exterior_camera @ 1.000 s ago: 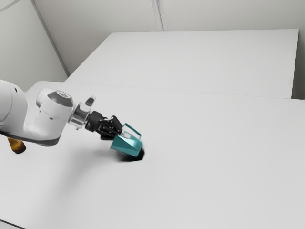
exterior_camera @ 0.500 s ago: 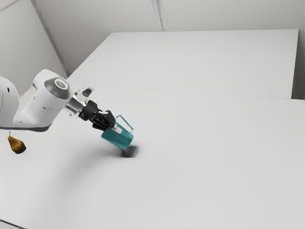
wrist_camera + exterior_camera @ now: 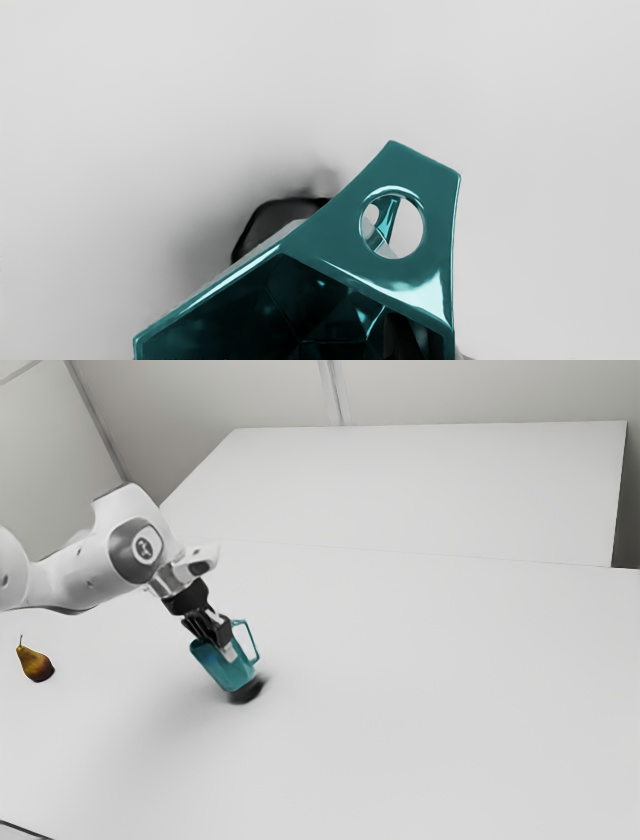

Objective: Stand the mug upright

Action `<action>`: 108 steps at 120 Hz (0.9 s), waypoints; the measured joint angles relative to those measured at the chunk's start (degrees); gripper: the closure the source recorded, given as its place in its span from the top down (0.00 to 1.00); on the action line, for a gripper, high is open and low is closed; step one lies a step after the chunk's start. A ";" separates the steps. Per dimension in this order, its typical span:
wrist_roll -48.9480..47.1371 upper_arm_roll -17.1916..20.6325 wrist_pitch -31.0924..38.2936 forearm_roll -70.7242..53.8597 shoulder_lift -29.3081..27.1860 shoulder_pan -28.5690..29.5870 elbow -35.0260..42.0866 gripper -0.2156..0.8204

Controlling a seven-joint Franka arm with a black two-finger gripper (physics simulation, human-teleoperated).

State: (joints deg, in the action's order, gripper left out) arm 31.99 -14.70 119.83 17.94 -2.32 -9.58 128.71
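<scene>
My gripper (image 3: 223,648) is angled down and shut on the wall of the teal mug (image 3: 234,674) near its handle. The mug hangs tilted in the exterior view, its mouth toward the upper left and its base toward the lower right, above a dark shadow; whether the base touches the table cannot be told. In the wrist view the mug (image 3: 340,235) shows its dark hollow inside and a handle plate with a round hole. One finger of the gripper (image 3: 434,346) reaches inside the mug, the other stands outside the wall, mostly hidden.
A brown pear (image 3: 35,664) lies on the white table (image 3: 420,710) at the exterior view's far left, well apart from the mug. Behind the table stands a large pale raised surface (image 3: 420,490).
The hand has swung to a steeper downward angle and carried the mug toward the exterior view's left. The mug has turned from nearly lying to a more upright tilt.
</scene>
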 joint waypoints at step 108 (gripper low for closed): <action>-21.29 -0.02 10.81 -19.34 -1.57 -7.43 7.80 0.14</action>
State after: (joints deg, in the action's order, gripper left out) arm 10.70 -14.72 130.64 -1.40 -3.89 -17.00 136.51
